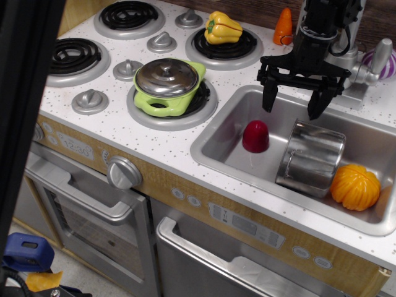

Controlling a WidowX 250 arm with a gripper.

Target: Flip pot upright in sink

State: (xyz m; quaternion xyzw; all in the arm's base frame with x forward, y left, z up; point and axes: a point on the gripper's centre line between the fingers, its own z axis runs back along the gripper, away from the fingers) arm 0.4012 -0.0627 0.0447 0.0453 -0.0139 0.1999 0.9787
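Note:
The shiny steel pot [311,158] lies on its side in the sink [218,139], its closed base toward the right and its mouth toward the left. My gripper [291,105] hangs open just above the sink's back rim, fingers spread wide, a little behind and above the pot. It holds nothing and does not touch the pot.
A dark red cup [255,136] sits upside down in the sink left of the pot. An orange pumpkin toy [355,186] lies against the pot's right side. A lime-green lidded pot [167,85] sits on a burner. A yellow pepper [223,28], a carrot [283,26] and the faucet [365,68] stand at the back.

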